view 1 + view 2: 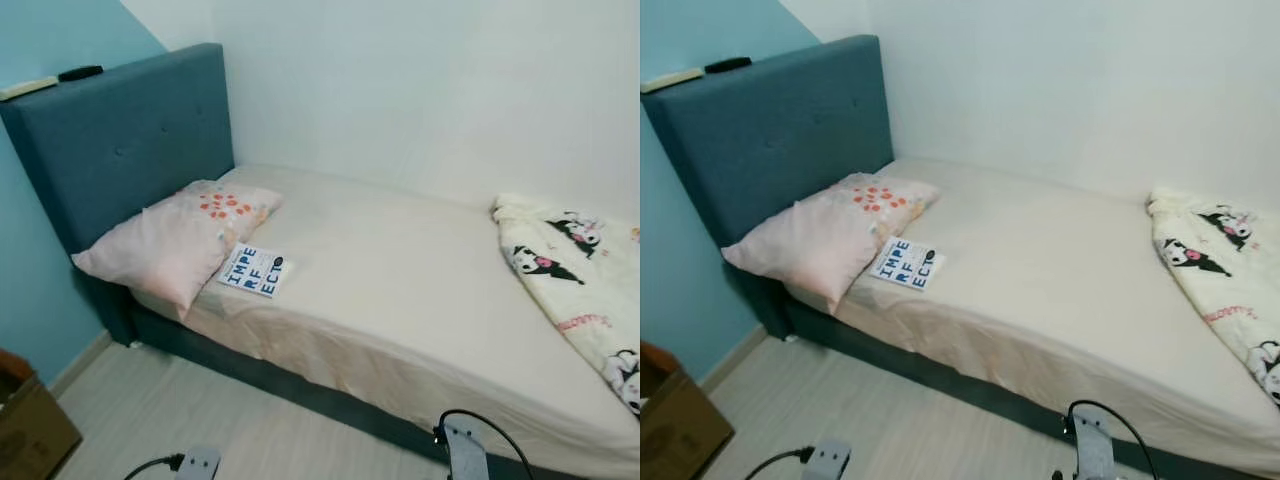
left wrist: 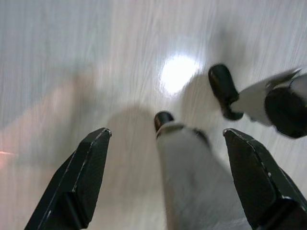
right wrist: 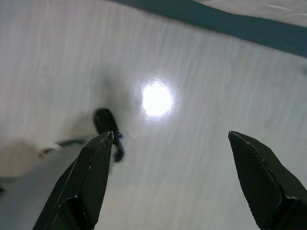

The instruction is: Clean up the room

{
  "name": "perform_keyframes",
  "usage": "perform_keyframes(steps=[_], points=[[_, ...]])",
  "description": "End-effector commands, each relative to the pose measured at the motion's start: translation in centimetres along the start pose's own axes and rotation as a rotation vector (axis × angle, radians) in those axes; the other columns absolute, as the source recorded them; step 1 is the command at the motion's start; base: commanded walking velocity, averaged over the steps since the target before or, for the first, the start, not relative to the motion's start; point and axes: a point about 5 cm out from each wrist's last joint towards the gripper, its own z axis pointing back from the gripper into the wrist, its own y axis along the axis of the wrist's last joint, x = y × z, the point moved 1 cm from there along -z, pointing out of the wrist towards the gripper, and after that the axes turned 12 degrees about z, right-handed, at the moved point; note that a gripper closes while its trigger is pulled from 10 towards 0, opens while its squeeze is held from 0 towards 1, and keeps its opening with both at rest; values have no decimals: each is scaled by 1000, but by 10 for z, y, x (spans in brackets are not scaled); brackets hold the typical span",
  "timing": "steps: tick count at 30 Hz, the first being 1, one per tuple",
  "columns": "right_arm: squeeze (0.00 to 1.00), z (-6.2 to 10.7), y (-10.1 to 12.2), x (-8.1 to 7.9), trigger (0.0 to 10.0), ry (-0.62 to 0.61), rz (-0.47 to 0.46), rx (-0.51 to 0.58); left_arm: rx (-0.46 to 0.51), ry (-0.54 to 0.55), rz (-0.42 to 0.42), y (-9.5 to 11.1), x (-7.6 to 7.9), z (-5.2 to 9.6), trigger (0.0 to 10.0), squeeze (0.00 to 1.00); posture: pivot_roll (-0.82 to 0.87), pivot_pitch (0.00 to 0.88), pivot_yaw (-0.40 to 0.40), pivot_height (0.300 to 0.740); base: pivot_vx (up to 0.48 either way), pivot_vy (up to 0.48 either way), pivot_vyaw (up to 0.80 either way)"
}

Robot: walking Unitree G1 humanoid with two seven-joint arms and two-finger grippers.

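Two grippers are moving, fingers apart, holding nothing.
Book (image 1: 255, 271) lies near the bed (image 1: 420, 290) edge; a clumsy reach could knock it off.

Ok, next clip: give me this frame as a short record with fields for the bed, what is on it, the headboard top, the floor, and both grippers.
bed: blue frame, cream sheet, blue headboard against the wall
on bed: pink pillow at the headboard end; book flat beside the pillow; cartoon blanket bunched at the other end
headboard top: dark object and pale flat item, too small to identify
floor: pale wood floor; cardboard box at the robot's left
left gripper: open, holding nothing, over the floor
right gripper: open, holding nothing, over the floor
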Motion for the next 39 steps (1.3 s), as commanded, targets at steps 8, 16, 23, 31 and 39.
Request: perform_keyframes(steps=[8, 16, 23, 31, 39], points=[[0, 0, -3, -4, 10000, 2, -1, -13, 0, 12, 3, 2, -2, 0, 10000, 0, 16, 0, -51, 740, 0, 0, -723], [0, 0, 0, -5, 10000, 4, -30, 16, 0, 44, -13, 2, -10, 1, 10000, 0, 6, 0, -43, 740, 0, 0, -669], [0, 0, 2, -7, 10000, 15, -16, 27, -2, 49, -14, 1, -10, 1, 10000, 0, 0, 0, -52, 740, 0, -385, 0], [0, 0, 1, -8, 10000, 20, -11, 26, -6, 47, -13, 0, -8, 1, 10000, 0, -1, 0, -53, 740, 0, -461, 0], [0, 0, -2, -10, 10000, 23, -10, 22, -13, 50, -15, -4, -10, 2, 10000, 0, 3, 0, -56, 740, 0, -471, 0]])
